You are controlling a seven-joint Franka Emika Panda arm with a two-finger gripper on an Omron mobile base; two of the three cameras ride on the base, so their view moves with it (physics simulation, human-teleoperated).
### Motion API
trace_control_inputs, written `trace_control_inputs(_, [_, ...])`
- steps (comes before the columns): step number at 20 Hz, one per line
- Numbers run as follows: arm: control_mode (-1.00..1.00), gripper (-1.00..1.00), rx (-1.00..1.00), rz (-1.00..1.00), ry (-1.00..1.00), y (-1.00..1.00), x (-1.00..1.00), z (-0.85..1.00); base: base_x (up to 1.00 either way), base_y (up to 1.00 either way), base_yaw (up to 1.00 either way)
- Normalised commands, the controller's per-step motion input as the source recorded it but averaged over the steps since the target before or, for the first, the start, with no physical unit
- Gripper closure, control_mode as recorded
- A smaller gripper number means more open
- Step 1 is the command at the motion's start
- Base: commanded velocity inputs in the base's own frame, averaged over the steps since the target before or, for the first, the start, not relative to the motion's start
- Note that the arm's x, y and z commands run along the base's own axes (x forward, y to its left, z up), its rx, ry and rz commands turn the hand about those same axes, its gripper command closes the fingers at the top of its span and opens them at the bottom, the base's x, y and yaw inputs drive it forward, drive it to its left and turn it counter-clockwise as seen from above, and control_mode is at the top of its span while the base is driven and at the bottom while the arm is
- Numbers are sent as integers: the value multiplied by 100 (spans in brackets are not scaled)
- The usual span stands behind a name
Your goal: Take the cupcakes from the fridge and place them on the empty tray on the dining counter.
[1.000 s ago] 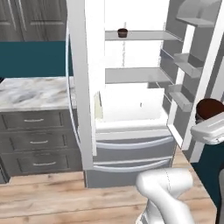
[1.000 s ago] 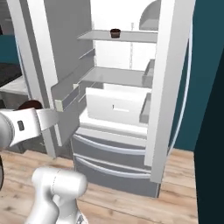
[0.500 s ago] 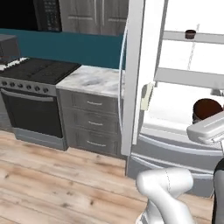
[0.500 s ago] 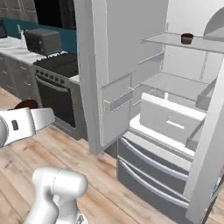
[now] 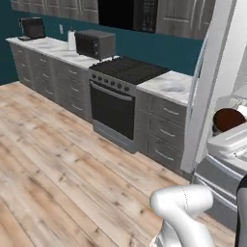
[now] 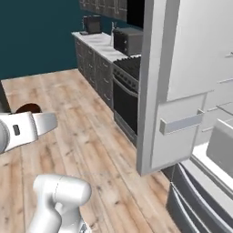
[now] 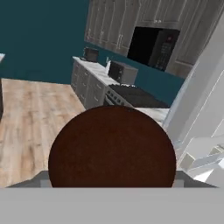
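A round dark-brown cupcake (image 7: pixel 111 146) sits right in front of the hand camera with the fingers showing on either side. It also rides on the white hand at the right edge of the left base view, cupcake (image 5: pixel 227 118), and at the left edge of the right base view, cupcake (image 6: pixel 28 108). My gripper (image 5: pixel 230 133) is shut on it. The grey fridge (image 6: pixel 175 77) stands with its door open, door edge (image 5: pixel 206 91), and its bottom drawers (image 6: pixel 200 200) show below. The empty tray is out of view; a sliver of the dining counter shows at the left edge of the hand view.
A black stove (image 5: pixel 118 94) stands in a run of grey cabinets with a marble top (image 5: pixel 169 84). A toaster oven (image 5: pixel 95 43) and a coffee machine (image 5: pixel 33 28) sit on it, left of a black microwave (image 7: pixel 153 43). Open wooden floor (image 5: pixel 58 169) lies to the left.
The whole scene has slid to the right as the base turns left; the fridge now sits at the right edge and the stove wall has come into view. The cupcake stays in the gripper.
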Motion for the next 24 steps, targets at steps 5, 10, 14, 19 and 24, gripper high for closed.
trace_control_inputs(5, [100,100,0,0,0,0,0,0,0,0,63])
trace_control_inputs(10, [100,100,0,0,0,0,0,0,12,0,50])
trace_control_inputs(14, [100,100,0,0,0,0,0,0,81,14,29])
trace_control_inputs(19, [100,100,0,0,0,0,0,0,100,47,23])
trace_control_inputs(24, [100,100,0,0,0,0,0,0,100,47,19])
